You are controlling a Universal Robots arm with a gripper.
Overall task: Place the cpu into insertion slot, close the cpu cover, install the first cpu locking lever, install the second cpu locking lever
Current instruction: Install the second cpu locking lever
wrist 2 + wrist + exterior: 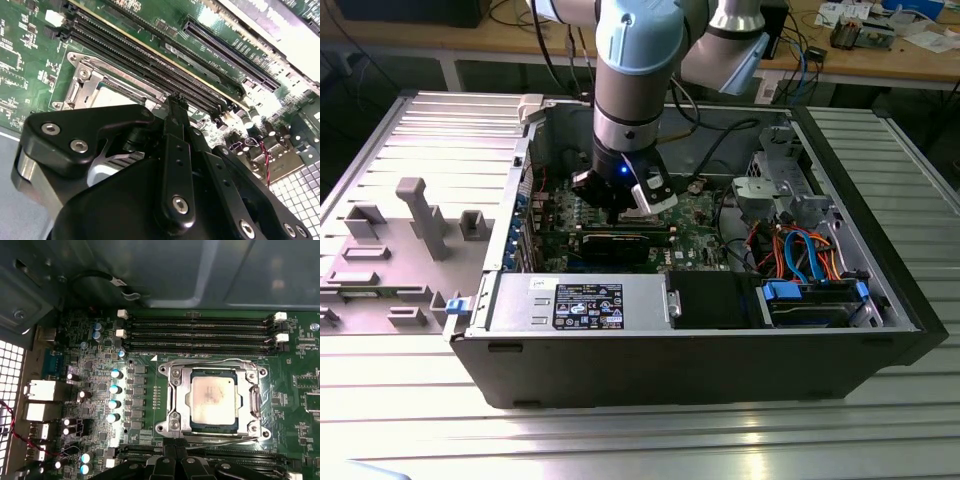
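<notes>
**CPU seated, cover down, gripper over socket**

While the arm reaches down into the open computer case [880,300], its gripper [620,205] hangs just above the green motherboard [695,210], towards the far side of the case in the exterior view. Jaw state: the black fingers [175,130] appear pressed together with nothing between them, tips close over the board next to the socket.

In the first wrist view, the cpu [214,400] lies flat in the insertion slot [173,427], dull silver top facing up. The cpu cover [252,402] is folded down around it, its square cutout framing the chip. Thin wire levers [210,362] run along two opposite edges of the cover; cannot tell whether they are latched.

Long black memory slots [200,332] run parallel just beside the socket. In the second wrist view the cover's corner [82,82] shows next to the gripper body.

On the exterior view's left, a grey moulded tray [390,250] sits beside the case.
</notes>
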